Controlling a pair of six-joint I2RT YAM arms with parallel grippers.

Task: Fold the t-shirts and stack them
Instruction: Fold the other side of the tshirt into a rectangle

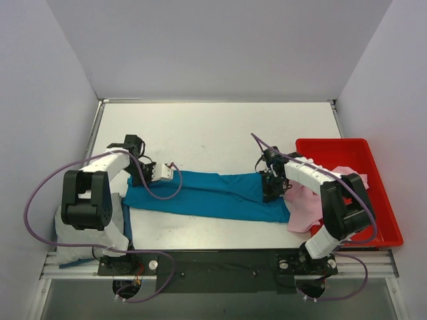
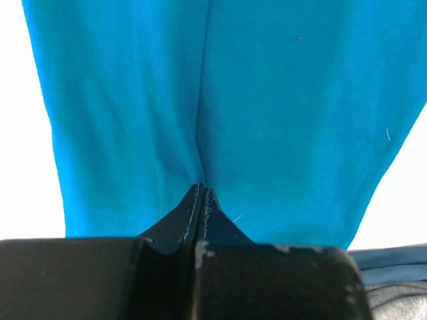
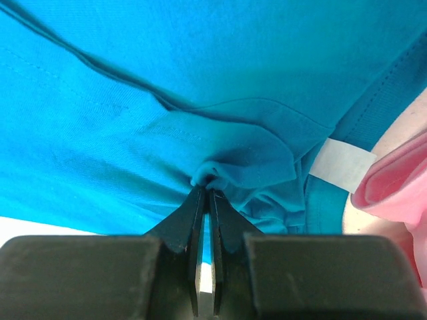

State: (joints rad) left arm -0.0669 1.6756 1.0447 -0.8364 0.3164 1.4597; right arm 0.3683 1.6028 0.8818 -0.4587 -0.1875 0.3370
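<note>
Logging my two holds. Left gripper (image 2: 201, 191): fingers pressed together on a pinch of the teal-blue t-shirt (image 1: 213, 195) at its left end. Right gripper (image 3: 207, 189): fingers clamped on a bunched fold at its right end, near the white label (image 3: 343, 165). I see the shirt lying as a long band across the table (image 1: 220, 133) between them. Pale pink t-shirt (image 1: 301, 208): spilling from the red tray (image 1: 373, 157), touching the teal. Light grey t-shirt (image 1: 83, 240): near left corner.
</note>
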